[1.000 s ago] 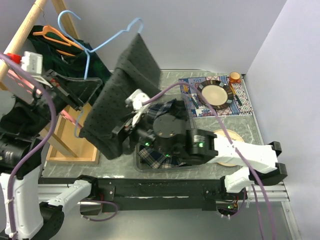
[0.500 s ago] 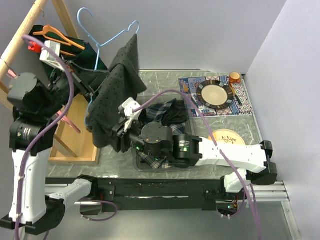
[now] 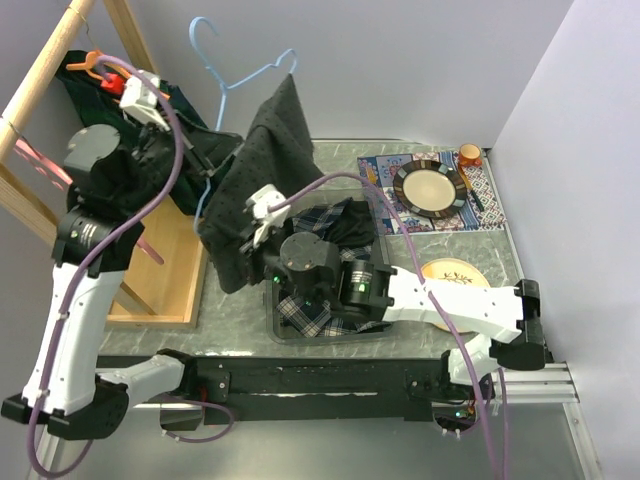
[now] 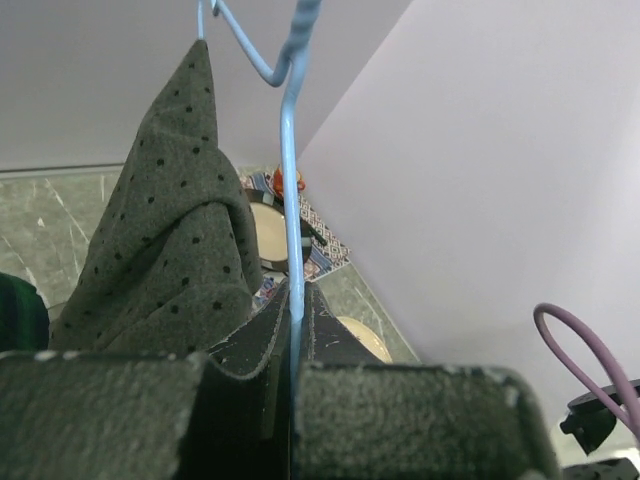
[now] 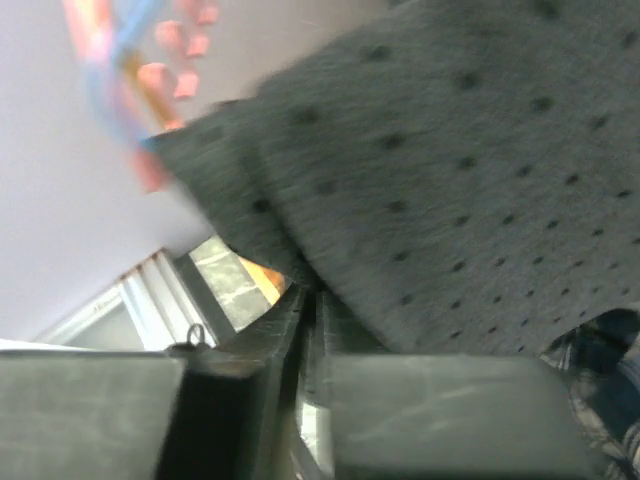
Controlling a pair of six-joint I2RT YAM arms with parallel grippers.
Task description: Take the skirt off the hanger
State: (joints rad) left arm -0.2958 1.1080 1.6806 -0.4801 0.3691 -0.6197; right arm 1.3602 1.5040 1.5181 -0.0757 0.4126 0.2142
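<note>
Since the earlier frames the left arm has been raised and swung toward the table, and the hanger (image 3: 232, 75) has been carried up and rightward with it; its hook now stands against the back wall. The skirt (image 3: 255, 185) has been drawn into a narrower, steeper drape, hung from the hanger's right end and trailing down over the back-left corner of the bin (image 3: 300, 335). The right arm has been pulled in closer to the bin.

The left gripper (image 4: 291, 345) is seen closed on the blue wire of the hanger, the wire being pinched between its pads in the left wrist view. The right gripper (image 5: 310, 300) is seen closed, with the dotted skirt fabric caught at the fingertips; the pads are nearly touching.

In the top view both grippers are partly in view, the left at the hanger, the right in front of the skirt's lower part. The right wrist view is blurred, and pink and blue shapes at its upper left cannot be identified. How much of the skirt is held on the hanger cannot be told. Plaid cloth (image 3: 310, 312) lies in the bin, partly covered by the right arm.
</note>
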